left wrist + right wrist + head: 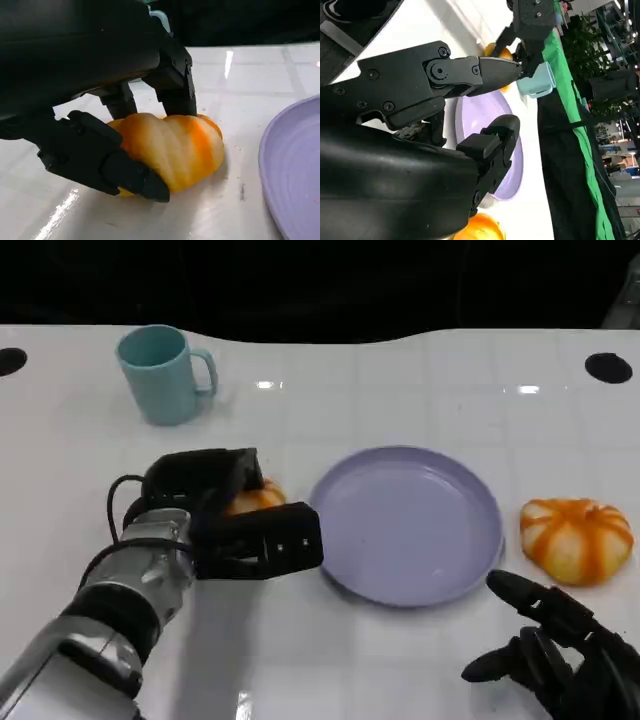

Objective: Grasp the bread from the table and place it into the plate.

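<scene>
A striped orange bread (258, 497) lies on the white table just left of the lavender plate (410, 530). My left hand (228, 516) grips it. In the left wrist view the fingers (172, 87) press on the bread's (172, 145) far side and the thumb (100, 160) on its near side, and the bread still rests on the table beside the plate's rim (295, 170). A second orange bread (577, 538) sits right of the plate. My right hand (560, 650) hovers at the front right, fingers spread, holding nothing.
A teal mug (165, 373) stands at the back left. Two dark holes (608, 367) mark the table's back corners. The right wrist view shows the plate (490, 107), the mug (536, 82) and my left hand (535, 20) beyond my right hand's fingers (470, 75).
</scene>
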{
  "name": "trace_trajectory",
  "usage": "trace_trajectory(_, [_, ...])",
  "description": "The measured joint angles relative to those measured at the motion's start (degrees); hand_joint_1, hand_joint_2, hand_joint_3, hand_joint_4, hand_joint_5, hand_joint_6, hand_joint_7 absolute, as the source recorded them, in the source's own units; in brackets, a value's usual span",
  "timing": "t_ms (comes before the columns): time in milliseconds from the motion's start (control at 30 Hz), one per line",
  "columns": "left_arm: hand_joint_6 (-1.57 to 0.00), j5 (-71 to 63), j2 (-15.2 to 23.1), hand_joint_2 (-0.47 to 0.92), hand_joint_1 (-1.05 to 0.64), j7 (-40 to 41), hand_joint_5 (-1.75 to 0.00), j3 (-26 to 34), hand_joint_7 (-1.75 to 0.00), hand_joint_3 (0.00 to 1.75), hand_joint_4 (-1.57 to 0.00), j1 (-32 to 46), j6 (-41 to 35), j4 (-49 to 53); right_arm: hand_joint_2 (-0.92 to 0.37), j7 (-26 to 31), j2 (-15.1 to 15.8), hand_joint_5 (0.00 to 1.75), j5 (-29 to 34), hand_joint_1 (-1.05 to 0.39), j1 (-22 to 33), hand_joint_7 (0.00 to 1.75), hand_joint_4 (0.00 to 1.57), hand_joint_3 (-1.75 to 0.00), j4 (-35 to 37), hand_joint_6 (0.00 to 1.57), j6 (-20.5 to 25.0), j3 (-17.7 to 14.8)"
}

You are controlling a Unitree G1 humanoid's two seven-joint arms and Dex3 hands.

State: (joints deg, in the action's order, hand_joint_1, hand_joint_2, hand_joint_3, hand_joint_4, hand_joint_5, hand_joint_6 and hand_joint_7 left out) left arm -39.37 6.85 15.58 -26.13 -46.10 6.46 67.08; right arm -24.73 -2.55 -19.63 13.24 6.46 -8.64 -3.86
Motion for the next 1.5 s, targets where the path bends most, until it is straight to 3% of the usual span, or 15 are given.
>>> trace_trajectory(267, [-0.67,6.65,1.33,0.57,-0.18,1.88,-1.75,5.04,-1.75,1.13,-0.85,0.90,3.54,-5.49,-0.92,-0.40,0.07,1.09,-0.11,-0.75,-0.23,0.34,0.73,-0.33,0.22,0.96,0.01,-0.16])
trace_trajectory(533, [-0.71,11.89,1.18,0.49,-0.11,-2.66,-1.75,8.45,-1.75,1.24,-0.88,1.81,3.65,-12.30,-0.92,-0.61,0.08,1.10,-0.05,-0.75,-0.80,0.34,0.74,-0.32,1.12,0.97,-0.20,-0.26])
trace_trajectory(700, [-0.72,12.29,0.70,0.48,-0.11,-5.00,-1.75,7.89,-1.75,1.29,-0.88,1.76,7.80,-16.16,-0.92,-0.62,0.08,1.10,-0.07,-0.75,-0.86,0.34,0.74,-0.32,1.15,0.97,-0.19,-0.27])
trace_trajectory(967, [-0.71,10.73,-0.98,0.50,-0.13,-8.83,-1.75,4.35,-1.75,1.18,-0.88,-2.21,12.96,-16.04,-0.92,-0.79,0.10,1.10,-0.05,-0.75,-0.85,0.35,0.74,-0.33,1.16,0.96,-0.27,-0.33])
trace_trajectory(1133, [-0.68,8.54,-4.21,0.48,-0.17,-10.02,-1.75,1.03,-1.75,1.13,-0.87,-4.93,14.47,-12.66,-0.92,-0.78,0.10,1.12,0.34,-0.75,-0.84,0.36,0.74,-0.34,1.14,0.95,-0.71,-0.14])
trace_trajectory(1233, [-0.66,6.88,-6.19,0.54,-0.18,-11.09,-1.75,-1.16,-1.75,0.99,-0.83,-5.73,14.42,-10.95,-0.92,-0.74,0.10,1.13,0.35,-0.75,-0.70,0.36,0.73,-0.34,1.06,0.95,-0.71,-0.10])
trace_trajectory(1300, [-0.63,5.90,-7.41,0.62,-0.18,-12.09,-1.75,-2.25,-1.75,0.80,-0.82,-6.16,13.05,-10.30,-0.92,-0.65,0.09,1.13,0.35,-0.75,-0.63,0.36,0.73,-0.34,0.97,0.95,-0.71,-0.05])
trace_trajectory(1500, [-0.65,4.43,-9.13,0.67,-0.18,-12.23,-1.75,-3.64,-1.75,0.68,-0.84,-6.83,11.67,-8.45,-0.92,-0.38,0.08,1.14,0.35,-0.75,-0.14,0.37,0.74,-0.34,0.23,0.95,-0.58,0.12])
